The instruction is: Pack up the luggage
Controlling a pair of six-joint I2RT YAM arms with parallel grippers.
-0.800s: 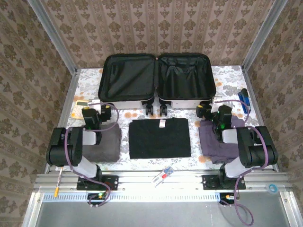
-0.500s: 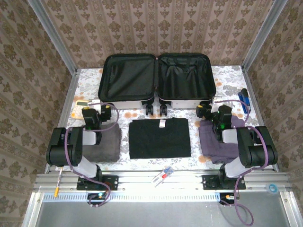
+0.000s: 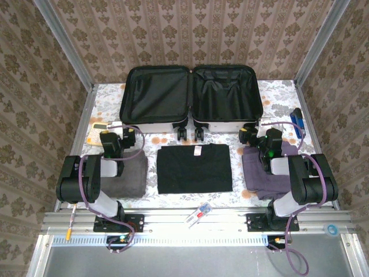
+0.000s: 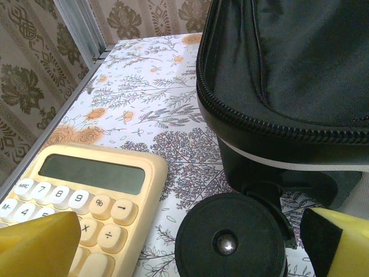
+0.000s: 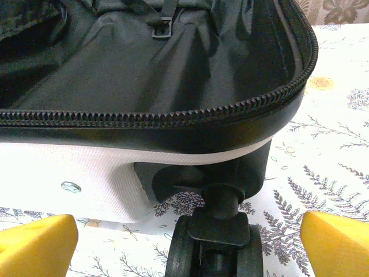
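The luggage [image 3: 190,95] is laid open at the far side of the table [image 3: 277,95], only black lining and a buckled strap [image 5: 161,27] being seen inside, and its caster wheels [image 5: 210,254] are cut off in both wrist views. The left gripper [image 4: 184,248] and right gripper [image 5: 187,242] are spread wide, each just before a wheel, nothing gripped. Folded grey clothes [image 3: 131,176] are partly hidden beneath the arms, and a cropped calculator [image 4: 81,196] is seen, apparently beside the luggage.

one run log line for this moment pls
stage: nothing packed | white hard-shell suitcase: open flat | folded black garment: on table | left gripper: open, empty | right gripper: open, empty
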